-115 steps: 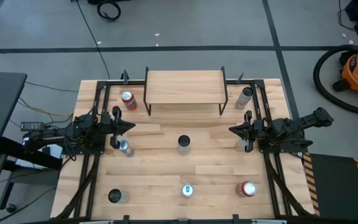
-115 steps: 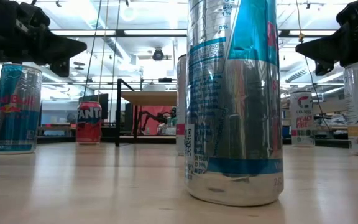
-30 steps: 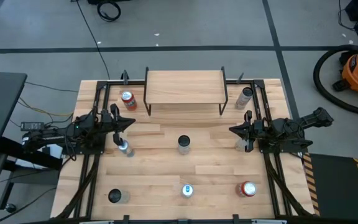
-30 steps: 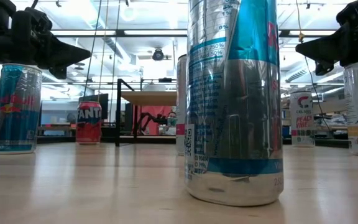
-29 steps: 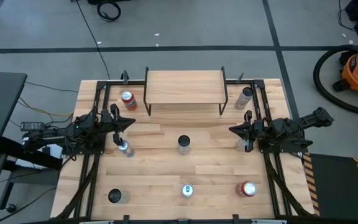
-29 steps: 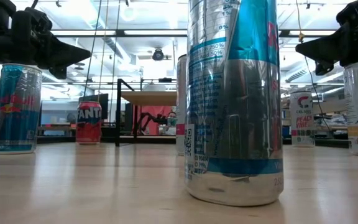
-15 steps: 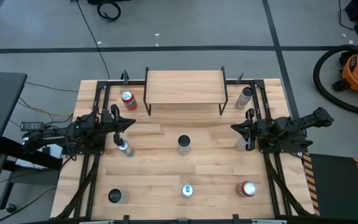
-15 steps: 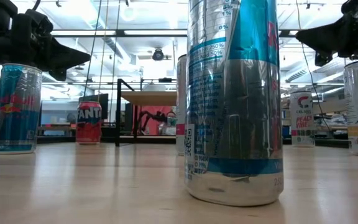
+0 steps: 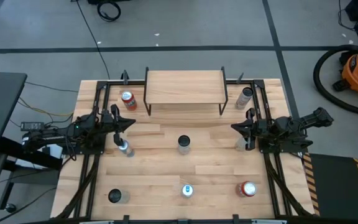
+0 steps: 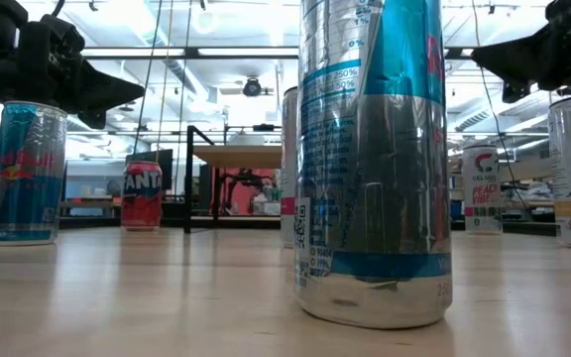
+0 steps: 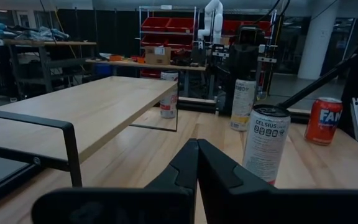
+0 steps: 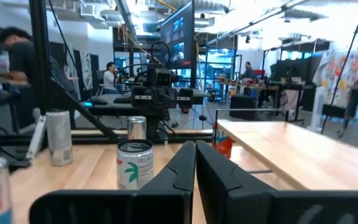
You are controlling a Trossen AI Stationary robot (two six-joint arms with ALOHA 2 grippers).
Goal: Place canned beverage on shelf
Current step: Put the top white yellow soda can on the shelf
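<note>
The shelf stands at the far middle of the worktop, its board bare; no can has been placed on it. Eight cans stand upright and spread apart on the worktop, apparently staged so each can be reached singly.

The left gripper hovers above the left side, jaws closed together and holding nothing. A blue and silver can stands just beside and below its tip. In the left wrist view a white can stands just ahead of the closed jaws.

The right gripper hovers on the right side, jaws likewise closed and empty, with a pale can close beneath its tip.

Judgement: neither arm has begun a grasp. Either would need its jaws parted before descending on a can.
</note>
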